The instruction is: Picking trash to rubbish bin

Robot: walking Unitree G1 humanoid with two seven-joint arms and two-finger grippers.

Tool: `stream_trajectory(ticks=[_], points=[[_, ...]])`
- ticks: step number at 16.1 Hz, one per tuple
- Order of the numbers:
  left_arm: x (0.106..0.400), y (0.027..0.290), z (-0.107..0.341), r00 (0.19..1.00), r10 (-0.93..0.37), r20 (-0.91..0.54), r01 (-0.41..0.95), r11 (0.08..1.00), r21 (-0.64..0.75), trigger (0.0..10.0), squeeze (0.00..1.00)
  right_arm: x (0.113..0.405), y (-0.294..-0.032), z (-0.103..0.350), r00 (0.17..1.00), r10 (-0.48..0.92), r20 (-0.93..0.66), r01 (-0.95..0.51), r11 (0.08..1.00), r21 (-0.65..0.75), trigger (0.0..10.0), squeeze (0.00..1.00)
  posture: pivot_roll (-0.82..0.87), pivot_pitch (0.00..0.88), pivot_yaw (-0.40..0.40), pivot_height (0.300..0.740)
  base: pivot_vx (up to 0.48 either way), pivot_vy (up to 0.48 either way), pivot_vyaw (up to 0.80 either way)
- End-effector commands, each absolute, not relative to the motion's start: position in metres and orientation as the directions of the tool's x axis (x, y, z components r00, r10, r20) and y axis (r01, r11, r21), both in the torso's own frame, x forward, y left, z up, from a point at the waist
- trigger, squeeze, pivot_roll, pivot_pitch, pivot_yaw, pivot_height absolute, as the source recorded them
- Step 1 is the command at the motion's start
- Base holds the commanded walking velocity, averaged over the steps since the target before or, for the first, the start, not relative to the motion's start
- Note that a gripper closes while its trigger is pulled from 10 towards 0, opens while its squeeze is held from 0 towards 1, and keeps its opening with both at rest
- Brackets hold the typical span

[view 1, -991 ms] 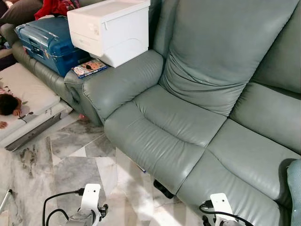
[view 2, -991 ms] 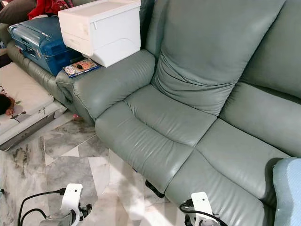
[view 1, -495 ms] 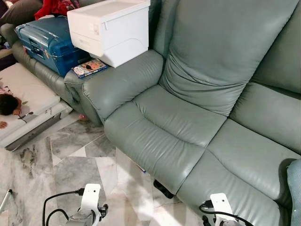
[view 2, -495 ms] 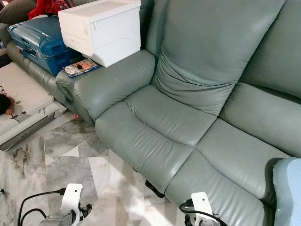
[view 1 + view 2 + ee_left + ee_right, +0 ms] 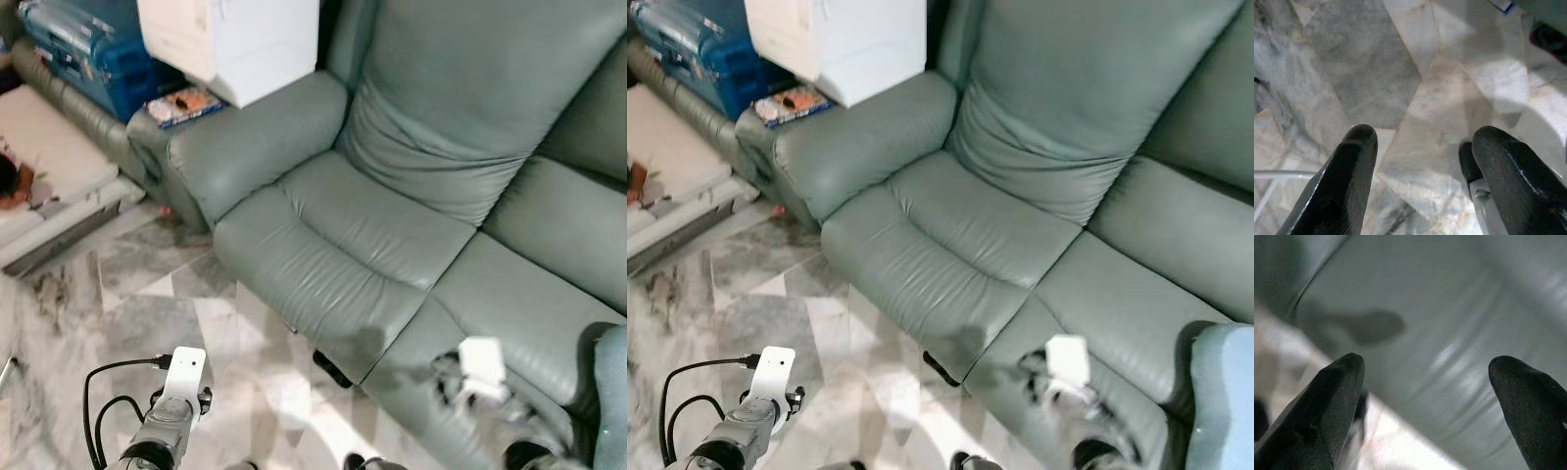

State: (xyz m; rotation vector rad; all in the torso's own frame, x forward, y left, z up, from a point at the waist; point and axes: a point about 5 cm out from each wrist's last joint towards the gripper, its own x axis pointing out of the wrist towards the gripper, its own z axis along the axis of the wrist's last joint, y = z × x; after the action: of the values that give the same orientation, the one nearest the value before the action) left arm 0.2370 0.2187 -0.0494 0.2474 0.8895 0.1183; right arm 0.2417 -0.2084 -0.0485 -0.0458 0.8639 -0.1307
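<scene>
A small dark object (image 5: 331,369) lies on the marble floor at the foot of the grey-green sofa (image 5: 372,245); it is too small to identify. Close to it a white-and-blue scrap (image 5: 1501,5) pokes out from under the sofa. My left gripper (image 5: 1422,147) hangs open over the marble floor with nothing between its fingers. My right gripper (image 5: 1425,367) is open over the front of the sofa seat, also holding nothing. The right arm (image 5: 480,372) looks blurred above the seat's front edge, and the left arm (image 5: 167,431) is low at the bottom left.
A white storage box (image 5: 230,39) and a blue suitcase (image 5: 88,49) sit on the sofa's far-left part, with a picture book (image 5: 181,103) on the armrest. A floor mattress (image 5: 49,166) with a person lying on it is at the left. A light blue cushion (image 5: 1225,392) is at the right edge.
My right arm has risen from the bottom edge up over the sofa seat's front and is blurred. The head camera has shifted, so the whole scene sits higher in view.
</scene>
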Motion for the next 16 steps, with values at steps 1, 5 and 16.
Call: stream_trajectory(ticks=[1, 5, 16], points=[[0.235, 0.22, -0.05, 0.614, 0.227, -0.756, -0.02, 0.962, 0.272, 10.0, 0.0, 0.233, -0.219, -0.052, 0.618, -0.162, -0.77, 0.127, 0.986, -0.106, 10.0, 0.0, 0.08, 0.205, -0.014, 0.74, 0.0, 0.0, 0.0], [0.254, 0.234, -0.033, 0.675, 0.265, -0.689, -0.131, 0.962, 0.241, 10.0, 0.0, 0.246, -0.237, -0.038, 0.669, -0.2, -0.716, 0.211, 0.975, -0.075, 10.0, 0.0, 0.08, 0.215, -0.008, 0.74, 0.0, 0.0, 0.0], [0.327, 0.247, 0.073, 0.979, 0.057, -0.194, -0.027, 0.988, 0.151, 10.0, 0.0, 0.345, -0.207, 0.094, 0.992, 0.096, -0.08, -0.106, 0.986, -0.126, 10.0, 0.0, 0.06, 0.195, 0.019, 0.74, 0.0, 0.0, 0.0]])
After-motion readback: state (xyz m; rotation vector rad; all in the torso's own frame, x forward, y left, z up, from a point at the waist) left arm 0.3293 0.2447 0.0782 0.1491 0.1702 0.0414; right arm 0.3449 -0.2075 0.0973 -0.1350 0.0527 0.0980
